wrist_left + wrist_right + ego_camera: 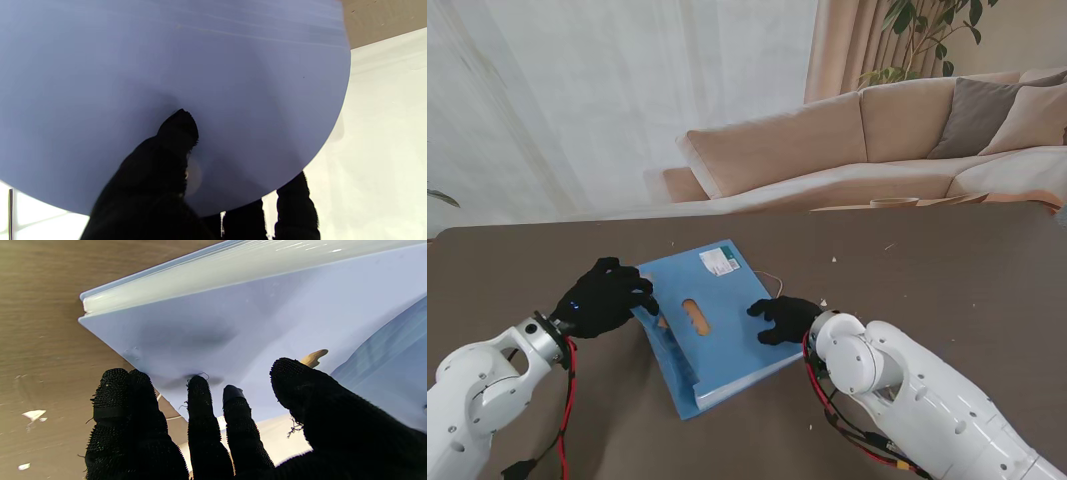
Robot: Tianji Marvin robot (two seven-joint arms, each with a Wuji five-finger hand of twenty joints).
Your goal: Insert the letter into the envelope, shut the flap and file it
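One blue file folder [707, 330] is seen on the one brown table [947, 270], bearing one white label [719, 262] and one oval cutout [695, 316]. Two black-gloved hands are counted: one left hand [605, 298] and one right hand [785, 318]. Several small white scraps [834, 259] are scattered near the far edge.

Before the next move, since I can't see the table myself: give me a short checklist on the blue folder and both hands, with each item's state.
1. Blue folder lies on the table, within both hands' reach: ok.
2. Left hand grips the rounded flap, thumb on one face, fingers behind: ok.
3. Right hand rests spread on the folder's right edge: ok.
4. Flap closed: not ok, it is lifted.
5. Letter inside: cannot tell.
6. Scraps near the right hand: not ok.
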